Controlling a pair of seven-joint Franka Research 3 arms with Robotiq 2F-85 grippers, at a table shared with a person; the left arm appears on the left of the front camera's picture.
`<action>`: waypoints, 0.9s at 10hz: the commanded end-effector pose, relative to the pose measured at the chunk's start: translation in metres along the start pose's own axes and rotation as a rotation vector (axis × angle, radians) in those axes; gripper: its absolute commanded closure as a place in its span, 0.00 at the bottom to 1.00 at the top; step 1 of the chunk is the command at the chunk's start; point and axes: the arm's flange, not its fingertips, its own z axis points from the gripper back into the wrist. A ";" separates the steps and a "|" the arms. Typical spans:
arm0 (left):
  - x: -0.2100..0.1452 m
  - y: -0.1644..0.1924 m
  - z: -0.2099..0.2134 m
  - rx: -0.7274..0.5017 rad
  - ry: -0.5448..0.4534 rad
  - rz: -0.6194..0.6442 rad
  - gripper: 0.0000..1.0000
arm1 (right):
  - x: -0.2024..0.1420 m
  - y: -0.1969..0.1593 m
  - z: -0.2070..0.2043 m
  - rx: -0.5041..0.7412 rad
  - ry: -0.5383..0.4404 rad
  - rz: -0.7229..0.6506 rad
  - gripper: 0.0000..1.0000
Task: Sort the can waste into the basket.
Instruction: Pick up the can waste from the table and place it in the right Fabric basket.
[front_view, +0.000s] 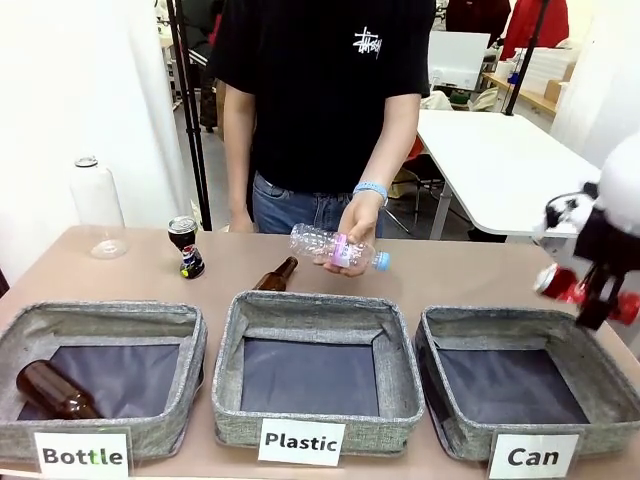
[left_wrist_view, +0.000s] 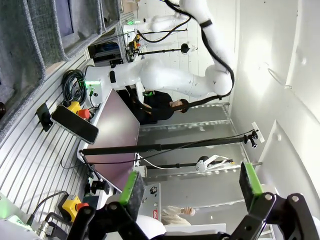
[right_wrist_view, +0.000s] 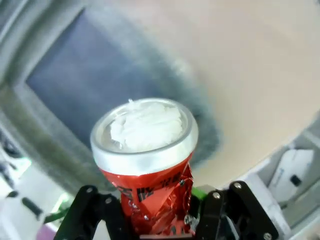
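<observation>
- We see the right gripper (front_view: 598, 292) at the right side of the table (front_view: 450, 280), its fingers clamped on the red can (front_view: 566, 287).
- The red can is off the table. From the front it lies roughly on its side, just above the far rim of the basket (front_view: 520, 320) labelled "Can".
- In the right wrist view the right gripper (right_wrist_view: 156, 216) grips the red can (right_wrist_view: 150, 185) by its crumpled body. The silver end points away from the wrist, and the grey wall and dark base of the basket (right_wrist_view: 30, 125) are blurred beyond it.
- We see nothing lying in the "Can" basket from the front.
- The dark can (front_view: 185, 247) stands upright on the far left part of the table, well apart from that basket.
- In the left wrist view the left gripper (left_wrist_view: 191, 186) has its green-padded fingers spread wide with nothing between them.
- The person's hand (front_view: 358, 222) holds a clear plastic bottle (front_view: 335, 247) on its side above the middle basket (front_view: 315, 310), labelled "Plastic".
- One brown bottle (front_view: 277, 274) lies on the table just behind the middle basket. Another brown bottle (front_view: 55, 392) lies inside the left basket (front_view: 100, 315), labelled "Bottle".
- A tall clear bottle (front_view: 97, 205) stands at the table's far left corner.
</observation>
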 end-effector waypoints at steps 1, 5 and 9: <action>0.001 -0.002 0.001 -0.011 -0.008 -0.006 0.00 | 0.025 0.045 -0.014 -0.025 0.087 0.159 1.00; 0.001 -0.002 0.001 -0.011 -0.008 -0.006 0.00 | 0.024 0.047 -0.018 -0.031 0.120 0.241 1.00; 0.001 -0.002 0.001 -0.011 -0.008 -0.006 0.00 | 0.019 0.049 -0.018 -0.048 0.123 0.300 0.14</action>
